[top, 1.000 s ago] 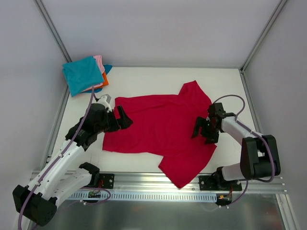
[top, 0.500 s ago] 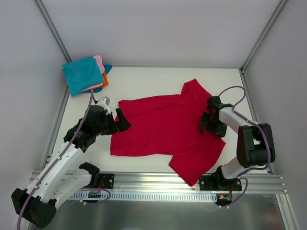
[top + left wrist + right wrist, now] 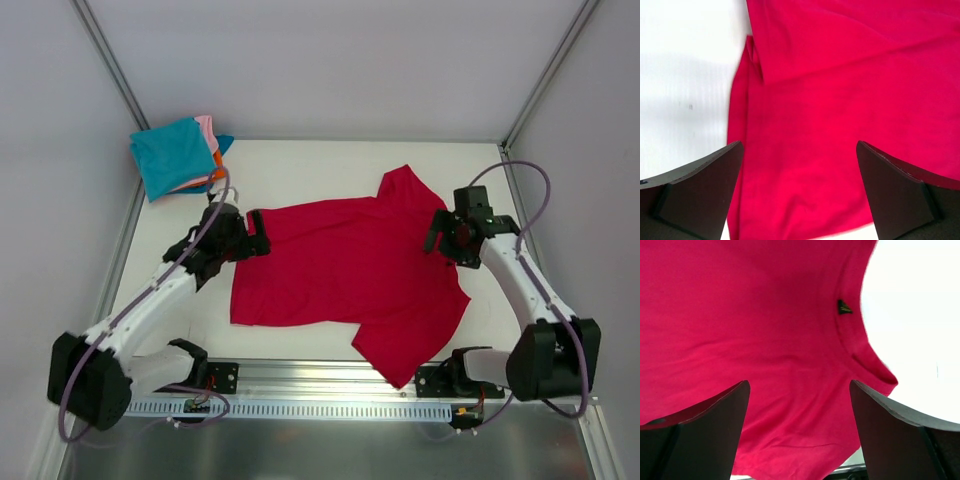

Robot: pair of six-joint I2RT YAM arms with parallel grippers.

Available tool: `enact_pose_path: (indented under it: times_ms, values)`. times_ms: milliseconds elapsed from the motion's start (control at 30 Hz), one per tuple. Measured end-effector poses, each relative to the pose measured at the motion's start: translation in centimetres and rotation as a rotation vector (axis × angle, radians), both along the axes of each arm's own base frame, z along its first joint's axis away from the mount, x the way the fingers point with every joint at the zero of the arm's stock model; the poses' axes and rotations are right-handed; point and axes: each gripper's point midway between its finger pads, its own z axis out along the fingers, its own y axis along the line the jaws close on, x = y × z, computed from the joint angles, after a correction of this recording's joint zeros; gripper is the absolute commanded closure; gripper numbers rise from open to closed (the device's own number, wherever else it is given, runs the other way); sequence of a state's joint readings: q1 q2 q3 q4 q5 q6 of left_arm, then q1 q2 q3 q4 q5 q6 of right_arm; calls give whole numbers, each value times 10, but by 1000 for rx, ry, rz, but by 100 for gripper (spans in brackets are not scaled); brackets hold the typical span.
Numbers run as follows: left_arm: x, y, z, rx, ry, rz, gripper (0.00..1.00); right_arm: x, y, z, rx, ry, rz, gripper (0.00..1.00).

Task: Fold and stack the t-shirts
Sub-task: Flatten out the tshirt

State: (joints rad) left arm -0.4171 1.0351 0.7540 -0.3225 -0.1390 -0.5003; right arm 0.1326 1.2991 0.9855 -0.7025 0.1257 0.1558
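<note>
— One red t-shirt point(image 3: 345, 275) is lying spread mid-table; the folded stack point(image 3: 178, 155) is sitting in the far-left corner.
— And both grippers, left gripper point(image 3: 256, 233) and right gripper point(image 3: 437, 238), are hovering at its edges, jaws apart, holding nothing.

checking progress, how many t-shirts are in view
5 visible: a red t-shirt spread mid-table, and a far-left corner stack with teal on top, then pink, orange and blue edges. More may be hidden.

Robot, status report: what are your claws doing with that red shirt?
Left gripper open, right gripper open, both empty. Red t-shirt spread flat, unfolded. Folded stack far left corner. Nothing in the way.
</note>
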Motion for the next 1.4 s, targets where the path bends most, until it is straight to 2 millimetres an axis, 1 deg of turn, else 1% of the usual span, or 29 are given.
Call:
enact_pose_path:
  times_ms: [33,100,200,267,300,367,467,567,633,667,700,767,833,900,933,967,1000,1033,1133,1233,1300,1400]
  values:
    - [9,0,-7,24,10,0,1,-1,3,9,18,-30,7,14]
    - [34,-3,-22,56,30,-3,2,-4,8,29,53,-94,22,14]
    - [68,-2,-42,76,59,6,3,-13,12,56,86,-168,41,14]
    - [85,1,-53,50,60,8,3,-20,13,68,98,-197,51,14]
    - [90,5,-56,33,58,13,3,-23,13,72,101,-206,56,14]
    - [101,14,-58,-8,45,27,3,-30,13,75,102,-209,62,14]
    - [118,29,-58,-55,13,53,3,-38,12,75,103,-192,70,14]
    - [128,41,-68,-81,18,73,4,-42,14,73,110,-176,77,14]
    - [132,42,-73,-95,28,67,5,-43,16,72,119,-169,84,14]
    - [133,40,-80,-100,46,62,6,-44,17,72,124,-167,87,14]
    - [136,37,-83,-110,55,50,8,-44,17,72,127,-165,89,14]
    - [143,31,-88,-129,66,29,9,-45,18,72,130,-163,92,14]
    - [148,27,-91,-147,69,15,16,-45,18,71,130,-162,95,14]
    - [150,21,-92,-177,72,-1,29,-45,18,71,130,-161,95,14]
    - [151,18,-93,-191,73,-8,46,-45,18,71,129,-159,96,14]
    - [153,15,-92,-207,73,-13,56,-46,18,71,128,-157,97,14]
    - [154,13,-93,-218,74,-19,69,-46,18,71,128,-156,98,14]
    - [156,10,-92,-233,72,-27,99,-46,18,70,127,-154,98,14]
    - [157,4,-89,-262,70,-49,100,-46,18,69,125,-152,100,14]
    - [156,0,-81,-281,52,-69,100,-48,18,64,125,-136,100,14]
    - [150,-1,-69,-289,31,-82,100,-49,18,59,127,-123,101,14]
    - [137,-4,-41,-303,-12,-107,100,-50,21,51,139,-98,103,14]
